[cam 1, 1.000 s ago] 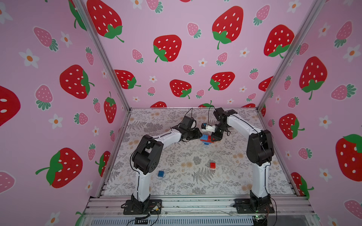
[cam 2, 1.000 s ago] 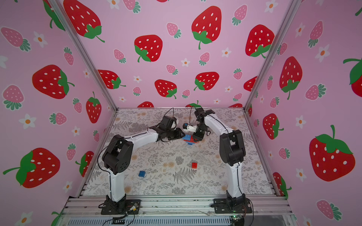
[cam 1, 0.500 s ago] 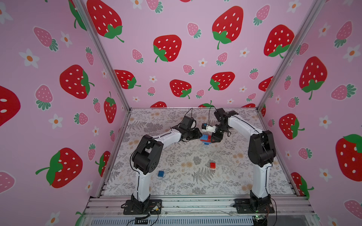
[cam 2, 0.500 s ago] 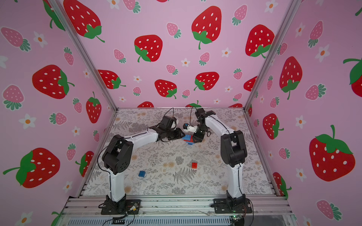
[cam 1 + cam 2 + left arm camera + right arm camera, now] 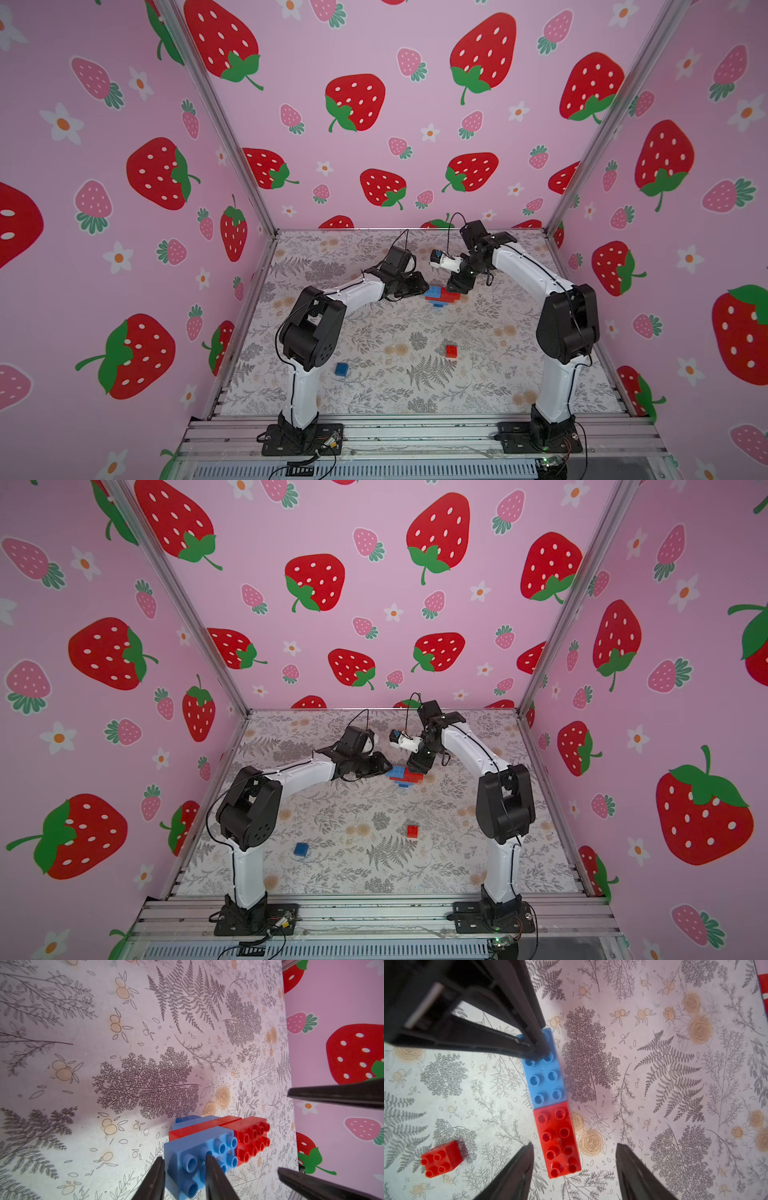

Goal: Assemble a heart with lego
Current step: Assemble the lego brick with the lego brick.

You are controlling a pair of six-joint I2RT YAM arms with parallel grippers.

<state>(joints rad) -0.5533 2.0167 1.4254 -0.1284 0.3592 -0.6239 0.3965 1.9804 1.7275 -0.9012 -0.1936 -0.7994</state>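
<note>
Pink strawberry walls [image 5: 374,62] around floral counter [image 5: 374,395]. Heart [image 5: 441,296] on counter toward the back, between both arms. Left jaws clenched on its blue end. Right jaws released, straddling its red end, clear of both sides. Loose red brick [image 5: 451,351] and loose blue brick [image 5: 341,369] nearer front, well apart.

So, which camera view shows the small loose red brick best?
The right wrist view: the small red brick is close there, studs clear, lying apart from the heart. Both top views show the brick only as a tiny red square on the table. The left wrist view does not show it.
</note>
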